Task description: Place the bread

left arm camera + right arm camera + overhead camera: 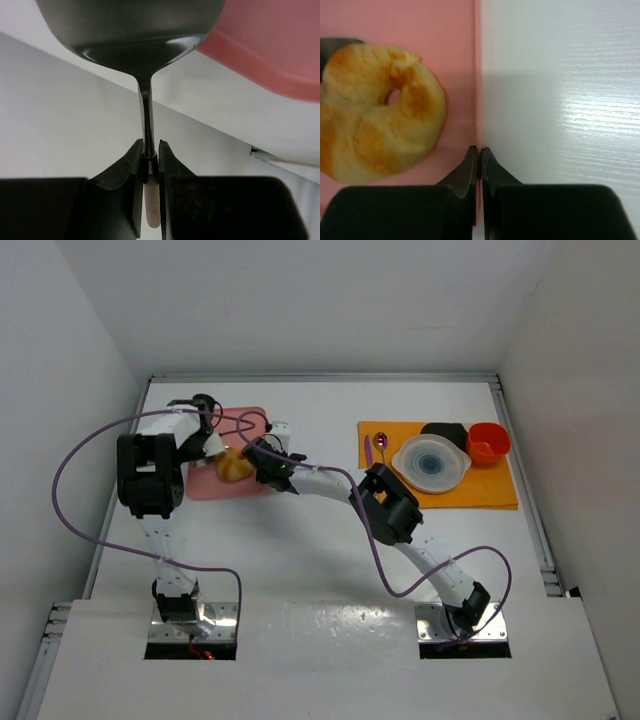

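Observation:
The bread (233, 465) is a round golden bun lying on the pink board (247, 420) at the table's left. In the right wrist view the bread (377, 112) is left of my fingers. My right gripper (480, 150) is shut on the pink board's right edge (476, 75); it also shows in the top view (256, 455). My left gripper (151, 150) is shut on the thin handle of a dark metal spatula (130, 25), whose head reaches toward the board (270, 45). A dark sliver of the spatula (337, 44) shows at the bread's far side.
An orange mat (500, 492) at the right carries a white plate (432, 462), a black bowl (445, 430), an orange cup (488, 443) and a purple spoon (368, 448). White walls enclose the table. Purple cables loop from both arms.

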Action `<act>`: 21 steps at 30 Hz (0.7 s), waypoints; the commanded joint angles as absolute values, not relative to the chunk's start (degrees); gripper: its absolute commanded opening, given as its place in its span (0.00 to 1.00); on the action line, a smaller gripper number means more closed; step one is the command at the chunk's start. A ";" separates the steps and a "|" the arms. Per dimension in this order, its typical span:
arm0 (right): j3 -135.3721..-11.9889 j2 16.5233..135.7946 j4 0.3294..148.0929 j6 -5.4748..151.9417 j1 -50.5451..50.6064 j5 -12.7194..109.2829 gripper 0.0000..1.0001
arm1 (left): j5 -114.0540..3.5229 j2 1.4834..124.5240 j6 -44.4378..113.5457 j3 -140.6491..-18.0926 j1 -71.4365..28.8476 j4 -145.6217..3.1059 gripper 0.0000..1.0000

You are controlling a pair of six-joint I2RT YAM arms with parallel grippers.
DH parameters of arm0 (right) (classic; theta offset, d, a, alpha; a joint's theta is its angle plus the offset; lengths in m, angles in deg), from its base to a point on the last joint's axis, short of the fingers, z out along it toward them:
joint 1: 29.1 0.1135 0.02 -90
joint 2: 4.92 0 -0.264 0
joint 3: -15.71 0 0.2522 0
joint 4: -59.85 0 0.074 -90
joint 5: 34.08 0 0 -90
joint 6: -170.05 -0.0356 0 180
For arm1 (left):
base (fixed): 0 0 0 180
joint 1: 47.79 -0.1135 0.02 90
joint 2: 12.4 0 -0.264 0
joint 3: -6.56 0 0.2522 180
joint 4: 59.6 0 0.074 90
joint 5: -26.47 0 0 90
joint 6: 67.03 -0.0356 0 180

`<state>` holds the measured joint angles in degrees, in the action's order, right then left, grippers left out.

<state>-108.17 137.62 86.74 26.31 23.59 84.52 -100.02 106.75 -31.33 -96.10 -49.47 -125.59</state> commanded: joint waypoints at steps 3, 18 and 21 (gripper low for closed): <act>-106.51 134.30 86.98 26.70 23.90 86.16 0.00 | -92.71 106.69 -38.70 -100.72 -51.30 -137.43 0.00; -104.13 133.15 86.10 25.82 23.29 86.59 0.00 | -97.72 103.36 -53.39 -95.27 -53.95 -132.51 0.00; -104.31 133.07 86.01 25.73 23.29 86.60 0.00 | -96.40 102.82 -54.02 -95.27 -53.25 -132.51 0.00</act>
